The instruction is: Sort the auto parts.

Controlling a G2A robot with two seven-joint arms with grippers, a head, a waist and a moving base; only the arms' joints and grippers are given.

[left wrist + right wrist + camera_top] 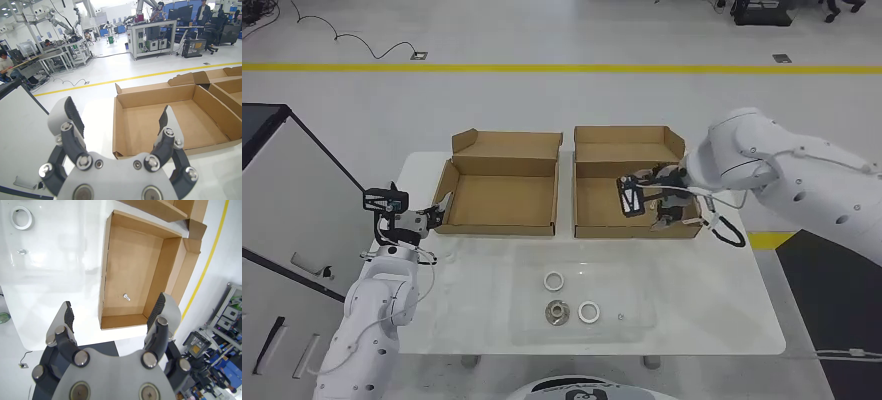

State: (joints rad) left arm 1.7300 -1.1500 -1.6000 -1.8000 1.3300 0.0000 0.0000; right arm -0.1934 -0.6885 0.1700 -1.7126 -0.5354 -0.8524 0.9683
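I see one bolt [126,297] lying inside the right box [132,266]. Two white rings [554,281] and a metal hub [557,312] sit on the worktop [472,300] just off that box's front left corner. My right hand [115,306] hovers over that box, fingers apart and empty. My left hand [118,108], also spread, hangs well beyond its left side.

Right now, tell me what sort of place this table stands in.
Most likely a robotics lab or workshop hall: grey robot arms mounted on a metal frame, an aluminium-framed rack of electronics, and a yellow line across the pale floor.
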